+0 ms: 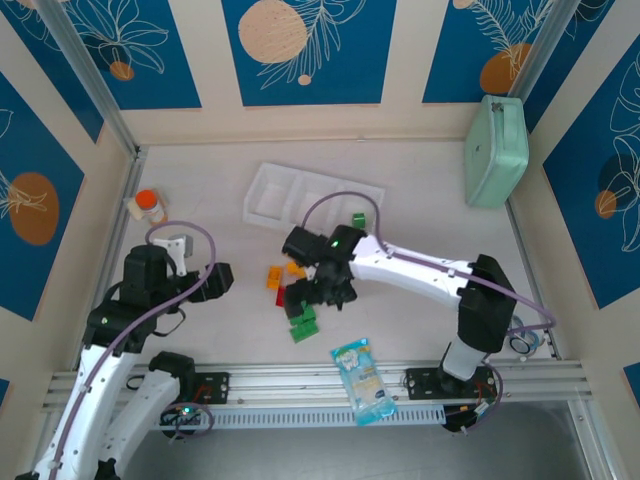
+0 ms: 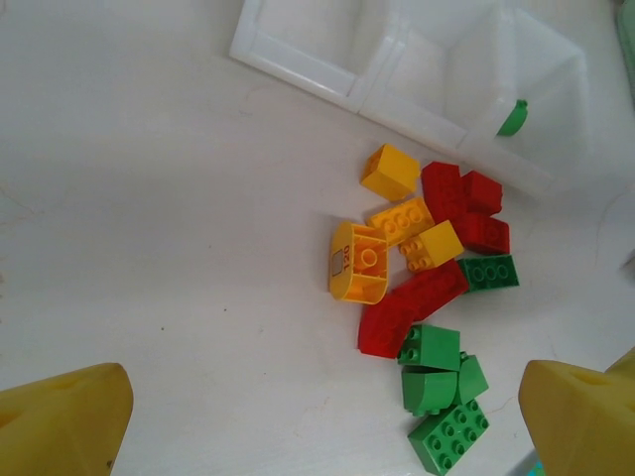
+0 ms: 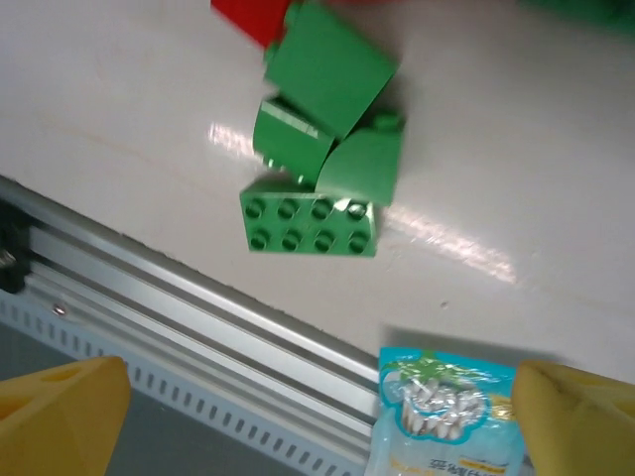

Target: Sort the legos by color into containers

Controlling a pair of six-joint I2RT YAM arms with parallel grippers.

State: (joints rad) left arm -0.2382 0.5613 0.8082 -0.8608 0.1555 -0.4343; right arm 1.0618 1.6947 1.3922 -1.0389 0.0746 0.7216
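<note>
The left hand is open and empty; the bricks lie heaped ahead of it, short of the tray. The right hand, open too, hovers above green bricks. Print on the snack packet is blurred and cut off.

small red, green and yellow plastic bricks: smooth, glossy | white translucent plastic tray: smooth | white tabletop: matt, faintly reflective | silver metal rail: brushed, ribbed | blue-and-white snack packet: shiny film

A blue-and-white snack packet lies over the desk's near rail. An orange-capped bottle stands far left, and a mint-green case sits far right.
</note>
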